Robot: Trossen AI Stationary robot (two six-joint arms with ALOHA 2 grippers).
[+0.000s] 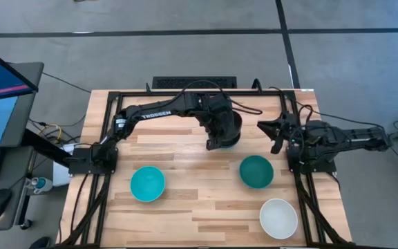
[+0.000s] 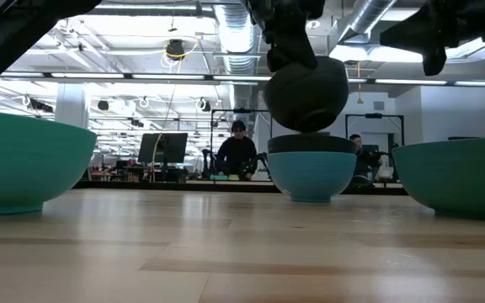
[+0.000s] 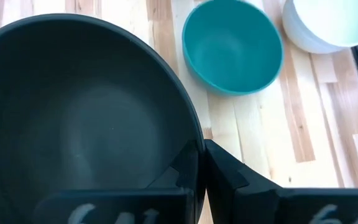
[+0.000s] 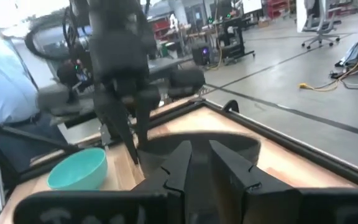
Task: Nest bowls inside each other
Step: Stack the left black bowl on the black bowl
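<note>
One black bowl (image 2: pixel 307 91) in left tool (image 1: pixel 221 140), above stack

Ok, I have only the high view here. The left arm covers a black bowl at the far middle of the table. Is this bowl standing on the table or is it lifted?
Observer: Lifted. The low view shows the held black bowl in the air under the left hand.
Operator: Is something below it? The right hand waits open beside it, that I see.
Observer: Yes. A sky-blue bowl stands directly below it, with a second black bowl already nested inside.
Operator: How does the hand grip it?
Observer: By the rim. The left wrist view shows one finger inside the bowl and one outside.
</note>
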